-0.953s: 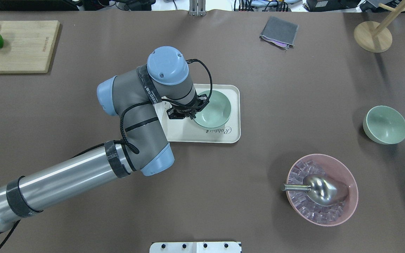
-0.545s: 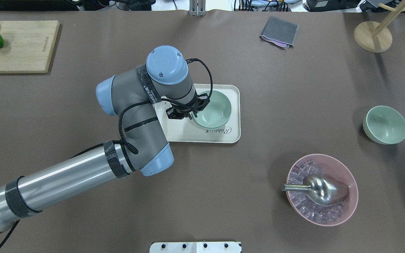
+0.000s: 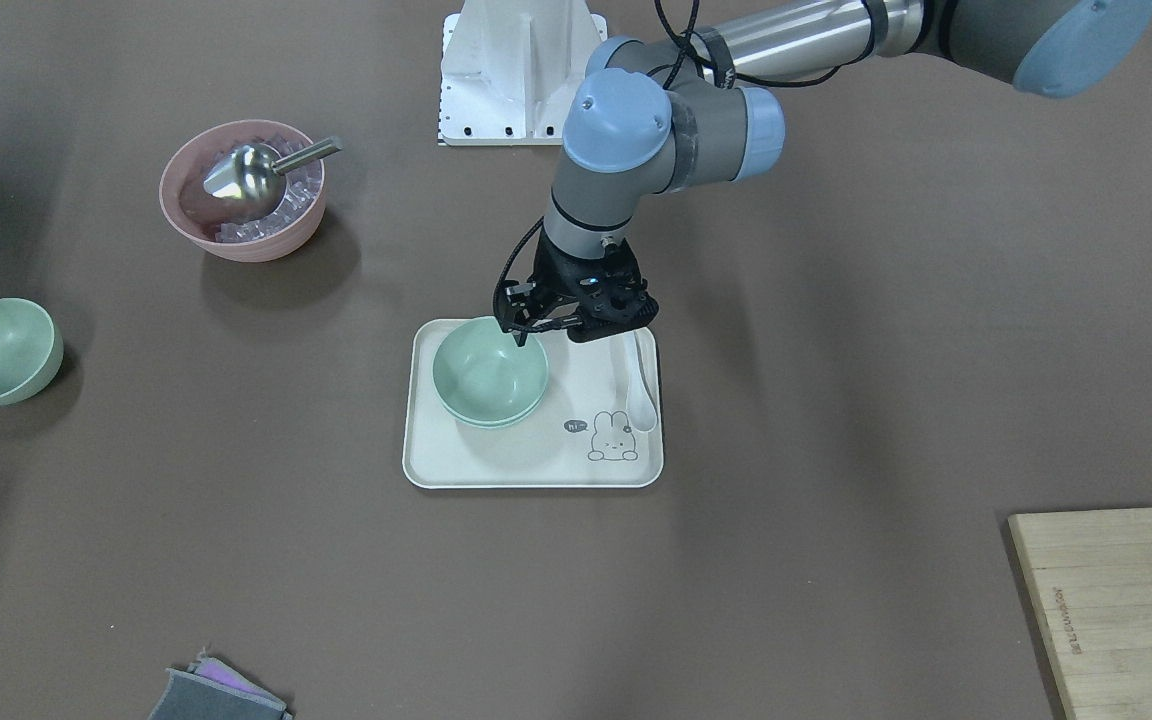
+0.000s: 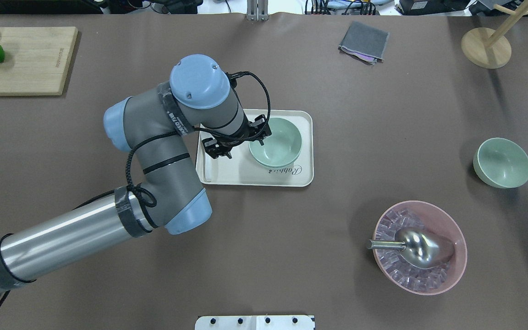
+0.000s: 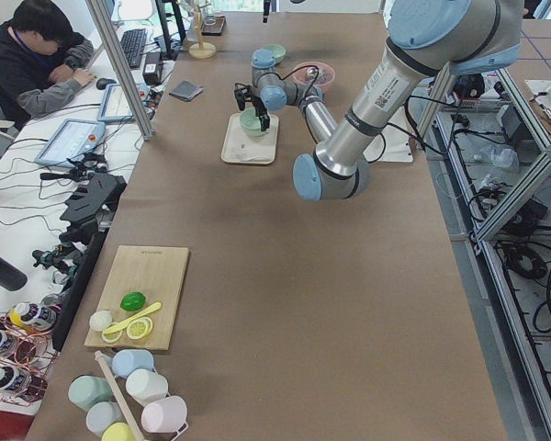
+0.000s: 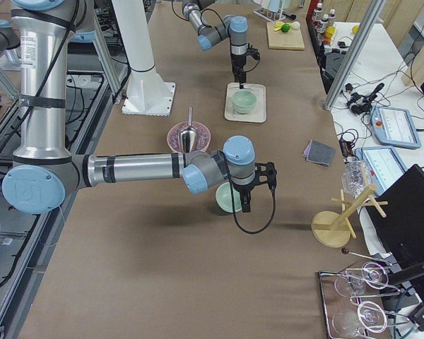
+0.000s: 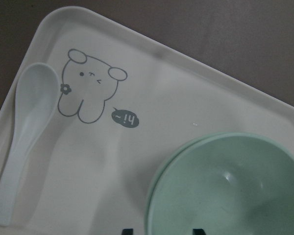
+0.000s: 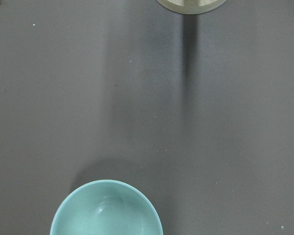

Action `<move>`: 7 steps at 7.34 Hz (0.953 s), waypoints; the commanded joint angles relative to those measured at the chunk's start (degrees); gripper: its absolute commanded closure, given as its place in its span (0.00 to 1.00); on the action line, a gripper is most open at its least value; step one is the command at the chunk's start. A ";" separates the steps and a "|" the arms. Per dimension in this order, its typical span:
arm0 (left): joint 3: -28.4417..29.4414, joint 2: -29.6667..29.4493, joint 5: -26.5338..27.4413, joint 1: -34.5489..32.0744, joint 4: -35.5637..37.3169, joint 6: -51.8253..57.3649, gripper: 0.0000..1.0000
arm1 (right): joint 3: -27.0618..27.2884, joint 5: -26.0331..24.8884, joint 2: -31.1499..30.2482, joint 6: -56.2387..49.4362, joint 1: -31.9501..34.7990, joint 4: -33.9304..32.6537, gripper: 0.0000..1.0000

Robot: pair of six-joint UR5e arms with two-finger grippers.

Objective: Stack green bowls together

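You have two green bowls (image 3: 489, 372) sitting one inside the other on the white tray (image 3: 536, 465). The double rim shows well in the left wrist view. The tray gives them a flat, fixed place, so the stack stands upright.

The left gripper (image 3: 524, 330) hangs just over the rim of the stack, on the spoon's side. Its fingers are spread apart with nothing between them, so I judge that the upper bowl is already let go and rests by its own weight. The white spoon (image 3: 644, 395) lies along the tray's edge, apart from the bowls and out of the way.

The third green bowl (image 4: 502, 162) stands alone on the table, far to the right in the overhead view, farther from the robot than the pink bowl (image 4: 420, 247) with the metal scoop. In the right side view the right gripper (image 6: 246, 203) is close beside this bowl, probably to fetch it. Its fingers are wide open.
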 commanded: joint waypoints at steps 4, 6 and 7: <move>-21.10 20.22 -10.38 -13.59 14.71 35.42 0.02 | -1.31 -0.79 -1.97 0.08 -1.37 0.09 0.00; -21.38 29.10 -16.04 -23.43 14.53 54.67 0.02 | -1.31 -0.97 -1.53 0.17 -2.86 0.09 0.00; -21.03 33.14 -16.66 -27.75 14.44 64.16 0.02 | -1.40 -1.23 -1.18 0.25 -4.00 0.09 0.00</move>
